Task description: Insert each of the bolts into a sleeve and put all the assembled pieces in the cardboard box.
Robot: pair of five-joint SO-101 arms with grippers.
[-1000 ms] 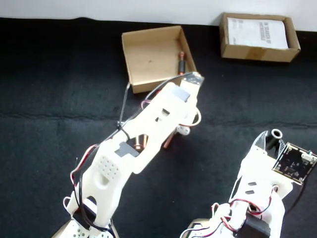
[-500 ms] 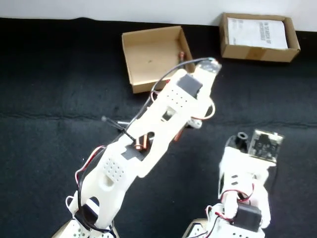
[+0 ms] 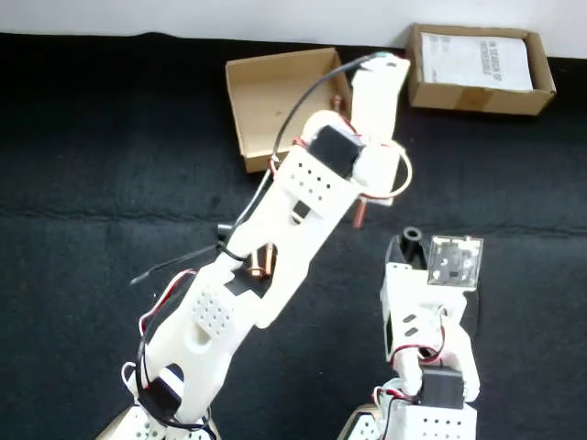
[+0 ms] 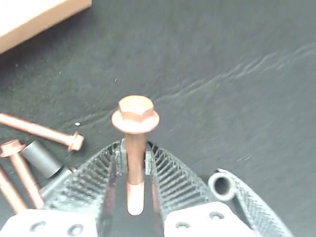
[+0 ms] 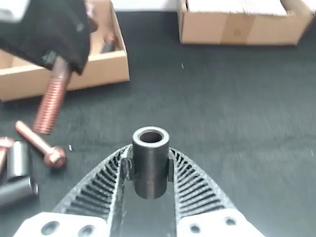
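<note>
L gripper (image 4: 134, 148) clamped on bolt (image 4: 135, 118); R gripper (image 5: 149, 157) clamped on sleeve (image 5: 150, 170), bore open. Bolt shank is to be aligned w/ bore axis before being pushed in.

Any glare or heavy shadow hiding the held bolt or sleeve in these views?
Left wrist view: soft sheen on the head of the bolt, no hard shadow. Right wrist view: the rim of the sleeve catches light, its bore stays dark. High view: no glare; the dark cloth swallows shadows.
</note>
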